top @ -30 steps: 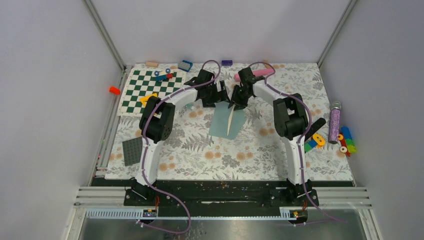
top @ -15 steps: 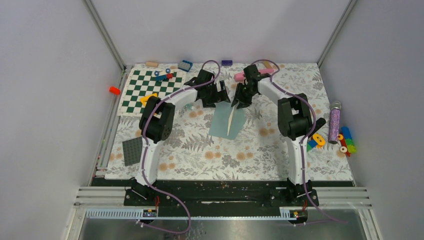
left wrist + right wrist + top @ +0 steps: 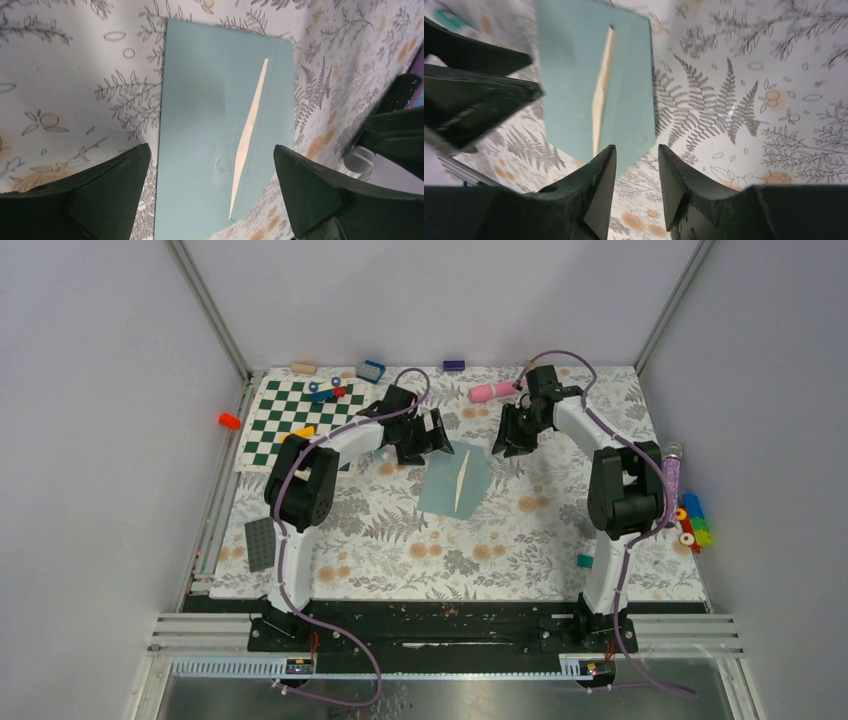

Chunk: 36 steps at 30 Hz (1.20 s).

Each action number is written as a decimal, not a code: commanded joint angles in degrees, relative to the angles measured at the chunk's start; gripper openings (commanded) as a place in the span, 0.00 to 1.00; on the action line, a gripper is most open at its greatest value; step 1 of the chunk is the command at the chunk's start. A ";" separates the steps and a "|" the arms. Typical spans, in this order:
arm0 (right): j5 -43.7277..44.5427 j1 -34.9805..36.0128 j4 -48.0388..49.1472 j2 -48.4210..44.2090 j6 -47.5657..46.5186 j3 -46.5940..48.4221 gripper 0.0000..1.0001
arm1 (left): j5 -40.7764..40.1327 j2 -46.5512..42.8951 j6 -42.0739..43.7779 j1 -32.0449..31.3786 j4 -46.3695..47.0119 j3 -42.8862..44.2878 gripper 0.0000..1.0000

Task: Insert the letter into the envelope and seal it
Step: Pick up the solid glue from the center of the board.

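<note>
Left wrist view: the left gripper (image 3: 211,152) is seen spread wide and empty, held above the envelope (image 3: 200,125). The envelope is laid flat on the flowered counter (image 3: 400,540), midway between its side edges and about midway from front to back. Only a thin cream sliver of the letter (image 3: 247,137) is shown at the envelope's slit. The right gripper (image 3: 635,155) is held partly parted with nothing gripped, near the envelope's far right corner.

Your floral-print table (image 3: 500,550), with loose things lying on it.
You have the teal envelope (image 3: 440,490) flat at its centre, a chequered board (image 3: 275,430) far left, a studded grey plate (image 3: 262,543) near left, a pink roll (image 3: 490,392) at the back, and a glitter tube (image 3: 668,485) by the right edge.
</note>
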 commanded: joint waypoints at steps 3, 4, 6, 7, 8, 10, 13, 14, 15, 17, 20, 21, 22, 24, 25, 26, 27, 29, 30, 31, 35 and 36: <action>-2.30 0.50 0.46 -6.87 -7.44 -4.92 0.45 | 6.78 -9.68 3.02 2.05 1.26 -0.94 0.99; -2.59 0.51 0.51 -7.79 -8.32 -5.18 0.45 | 6.74 -10.56 4.59 2.55 0.00 0.42 0.99; -4.01 0.53 0.34 -9.07 -10.10 -5.38 0.47 | 6.88 -10.94 10.54 3.53 -4.75 5.36 0.99; -4.99 0.49 -0.05 -9.69 -11.21 -5.43 0.48 | 6.63 -10.91 16.81 3.92 -9.23 8.19 0.99; -6.13 0.53 -0.44 -10.49 -12.88 -5.56 0.49 | 5.68 -10.70 22.78 4.00 -13.05 10.98 0.99; -7.72 0.51 -0.55 -12.41 -15.48 -6.35 0.54 | -1.17 -10.71 34.24 4.01 -18.70 14.16 0.99; -8.20 0.52 -1.15 -15.09 -19.43 -6.71 0.66 | -14.62 -11.44 50.02 4.01 -19.62 12.71 0.99; -8.02 0.54 -1.50 -15.84 -20.42 -6.44 0.70 | -18.16 -11.32 55.03 4.02 -19.67 12.25 0.99; -7.83 0.56 -1.89 -16.49 -21.17 -6.14 0.75 | -22.95 -10.62 59.93 4.01 -19.52 11.70 0.99; -7.55 0.49 -2.13 -17.98 -22.42 -6.15 0.84 | -27.57 -8.97 68.79 4.01 -20.06 10.97 0.99; -7.30 0.53 -2.11 -20.33 -23.59 -6.43 0.95 | -31.24 -6.98 80.59 4.05 -20.19 8.46 0.99; -7.13 0.54 -2.10 -21.04 -23.96 -6.63 0.97 | -31.54 -6.53 83.79 4.29 -19.90 7.41 0.99; -6.84 0.50 -2.09 -21.72 -24.17 -6.93 0.99 | -31.30 -6.30 86.40 4.53 -19.85 6.43 0.99; -6.51 0.50 -2.03 -23.03 -24.53 -7.45 1.00 | -29.01 -6.12 90.70 5.60 -20.90 5.73 0.99; -6.39 0.41 -1.98 -23.45 -24.69 -7.61 0.99 | -27.65 -6.22 92.48 6.12 -22.01 5.71 0.99; -6.39 0.40 -1.77 -24.02 -24.68 -7.97 1.00 | -26.53 -6.18 93.79 6.57 -22.76 5.85 0.99; -6.38 0.32 -1.40 -24.50 -24.66 -8.33 1.00 | -25.34 -6.08 94.80 6.82 -23.62 6.04 0.99; -6.52 0.24 -0.15 -25.64 -24.71 -9.15 1.00 | -23.50 -5.54 96.32 7.15 -25.18 6.60 0.98; -6.55 0.18 0.57 -26.18 -24.59 -9.74 1.00 | -22.82 -5.21 96.81 7.17 -25.47 6.81 0.97; -6.68 0.24 1.21 -26.83 -24.51 -10.26 1.00 | -22.42 -4.85 97.47 7.17 -25.78 6.84 0.97; -7.47 0.01 2.45 -28.16 -24.07 -11.36 1.00 | -20.46 -3.26 99.27 7.21 -26.11 7.70 0.94; -7.78 -0.11 2.40 -28.29 -23.86 -11.34 1.00 | -19.27 -2.98 99.81 7.20 -26.11 7.77 0.94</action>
